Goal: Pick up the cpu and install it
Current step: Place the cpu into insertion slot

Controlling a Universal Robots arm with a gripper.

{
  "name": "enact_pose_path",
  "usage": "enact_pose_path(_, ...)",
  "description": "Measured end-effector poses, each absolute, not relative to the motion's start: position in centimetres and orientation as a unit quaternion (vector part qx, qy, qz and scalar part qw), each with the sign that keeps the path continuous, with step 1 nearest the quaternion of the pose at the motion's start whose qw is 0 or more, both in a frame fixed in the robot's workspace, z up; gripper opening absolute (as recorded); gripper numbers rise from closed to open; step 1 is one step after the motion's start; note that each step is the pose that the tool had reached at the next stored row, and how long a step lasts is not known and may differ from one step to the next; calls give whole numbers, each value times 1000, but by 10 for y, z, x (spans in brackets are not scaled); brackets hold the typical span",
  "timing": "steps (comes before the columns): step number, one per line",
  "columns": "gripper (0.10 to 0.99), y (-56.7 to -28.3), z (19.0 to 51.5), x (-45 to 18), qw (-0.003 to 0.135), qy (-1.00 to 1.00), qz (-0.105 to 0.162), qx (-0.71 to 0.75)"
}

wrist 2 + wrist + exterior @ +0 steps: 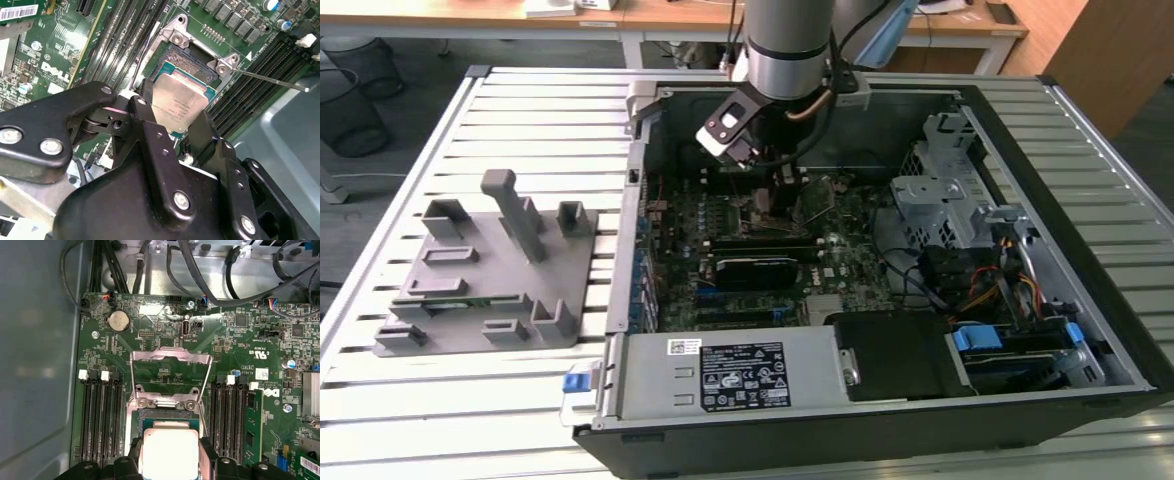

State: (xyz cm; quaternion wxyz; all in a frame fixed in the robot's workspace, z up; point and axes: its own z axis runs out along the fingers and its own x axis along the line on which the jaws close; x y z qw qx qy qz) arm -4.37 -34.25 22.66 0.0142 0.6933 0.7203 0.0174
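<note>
- A slatted metal table is being used as the work surface, and wooden desks are being seen behind it.
- An open computer case is being carried on the table. A grey plastic tray is lying beside it, towards the exterior view's left.
- The arm is being reached down into the case from above, and its pincer is being held low over the green motherboard.
- In both wrist views the cpu is being gripped between the two black fingers of the pincer, one finger being pressed against each of two opposite edges.
- The chip's shiny silver top is being shown facing up, away from the board.
- The cpu is being held directly over the socket. In the second wrist view it is looking slightly tilted against the socket, and whether it is touching the socket cannot be told.
- The socket's metal frame is being kept swung open, standing up from the board at the far edge of the socket.
- The thin wire lever is being seen sticking out to one side of the socket.
- Rows of black memory slots are being seen along both sides of the socket, and a round coin battery is lying farther off on the board.
</note>
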Motion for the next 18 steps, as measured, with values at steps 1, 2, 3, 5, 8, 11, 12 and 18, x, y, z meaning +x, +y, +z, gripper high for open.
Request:
enact_pose_path(1, 529, -342, 226, -44, 14, 720, 17, 693)
enact_pose_path(2, 529, -342, 225, -44, 14, 720, 17, 693)
enact_pose_path(3, 529, -342, 224, -44, 14, 720, 17, 693)
enact_pose_path(5, 529, -342, 222, -44, 14, 720, 17, 693)
enact_pose_path(8, 529, -342, 219, -44, 14, 720, 17, 693)
enact_pose_path(11, 529, -342, 216, -44, 14, 720, 17, 693)
enact_pose_path(12, 529, -342, 216, -44, 14, 720, 17, 693)
enact_pose_path(18, 529, -342, 213, -44, 14, 719, 17, 694)
